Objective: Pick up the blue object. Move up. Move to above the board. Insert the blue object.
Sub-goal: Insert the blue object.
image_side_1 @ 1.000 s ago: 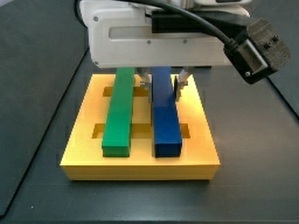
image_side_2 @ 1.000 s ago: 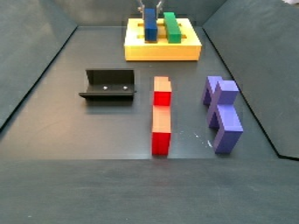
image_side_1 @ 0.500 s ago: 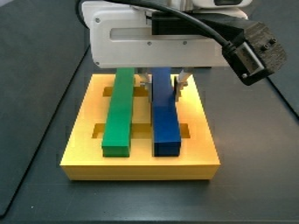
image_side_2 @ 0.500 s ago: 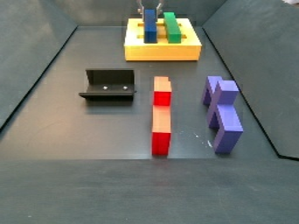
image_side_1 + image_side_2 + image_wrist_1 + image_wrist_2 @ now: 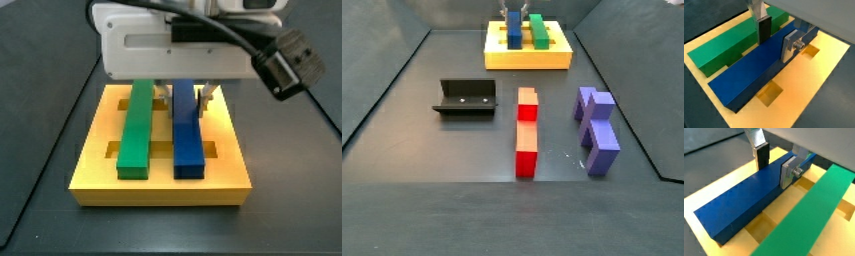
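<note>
Blue object (image 5: 754, 70) lying flat in a groove of the board (image 5: 160, 185), parallel to and just beside the green bar (image 5: 135, 125). Gripper (image 5: 776, 162) straddling its middle, fingers (image 5: 789, 172) on either side, pressed against its faces; grip or release hard to tell. Out on the floor: fixture (image 5: 466, 97), red bar (image 5: 525, 131), purple blocks (image 5: 596, 128), well apart from the board.

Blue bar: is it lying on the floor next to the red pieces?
No. The blue bar lies on the yellow board beside the green bar, with the gripper straddling its middle.
</note>
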Robot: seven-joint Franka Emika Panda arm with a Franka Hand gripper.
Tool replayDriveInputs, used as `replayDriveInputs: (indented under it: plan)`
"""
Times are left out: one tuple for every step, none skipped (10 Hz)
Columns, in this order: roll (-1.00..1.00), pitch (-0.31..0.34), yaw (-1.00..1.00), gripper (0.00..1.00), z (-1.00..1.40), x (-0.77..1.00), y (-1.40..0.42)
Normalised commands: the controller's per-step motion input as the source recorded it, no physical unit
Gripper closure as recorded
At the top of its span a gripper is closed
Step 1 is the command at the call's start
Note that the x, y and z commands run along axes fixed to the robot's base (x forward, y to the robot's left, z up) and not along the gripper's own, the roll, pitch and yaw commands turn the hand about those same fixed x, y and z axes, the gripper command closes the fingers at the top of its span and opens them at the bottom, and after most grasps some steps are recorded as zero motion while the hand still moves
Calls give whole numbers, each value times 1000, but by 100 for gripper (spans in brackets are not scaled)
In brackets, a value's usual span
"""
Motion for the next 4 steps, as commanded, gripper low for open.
replayDriveInputs:
  plan:
    - [0, 0, 0, 100, -220, -49, -46]
    - [6, 0, 0, 100, -263, 0, 0]
    - [27, 6, 0, 100, -106, 0, 0]
    - [0, 0, 0, 100, 0, 0, 0]
